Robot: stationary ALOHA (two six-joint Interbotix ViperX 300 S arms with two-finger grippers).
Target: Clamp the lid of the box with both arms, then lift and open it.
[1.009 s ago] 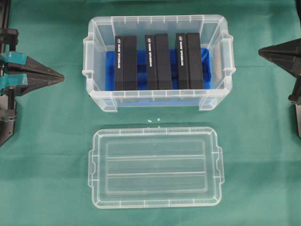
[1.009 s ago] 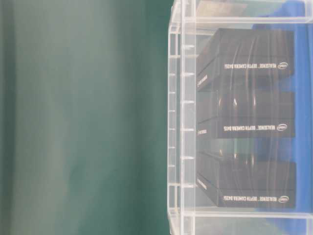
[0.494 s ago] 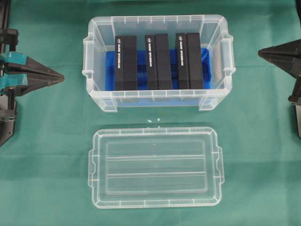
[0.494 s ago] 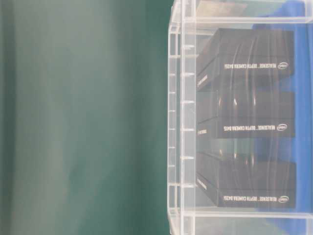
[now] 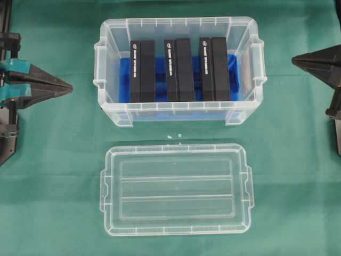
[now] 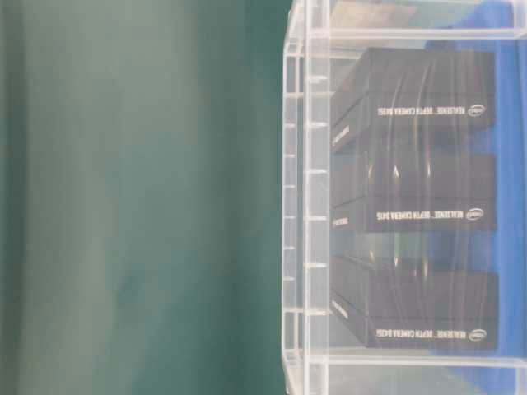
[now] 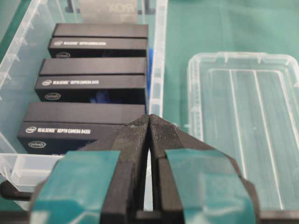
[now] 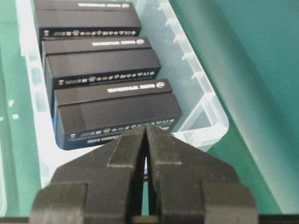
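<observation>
Underneath, green cloth (image 5: 64,160) spreads; left claw (image 7: 148,122) and right claw (image 8: 145,130) pressed together.

No real change across last second. Only visible delta: right hand (image 5: 294,61) tip sits hair further left in overhead view than before, barely above pixel noise; fingers pressed together, nothing between them. Table-level view matches earlier frames, no difference found there. Wrist views have no earlier frames to compare against, so nothing to report from those. No other shift visible in overhead view beyond that slight drift at right edge.
</observation>
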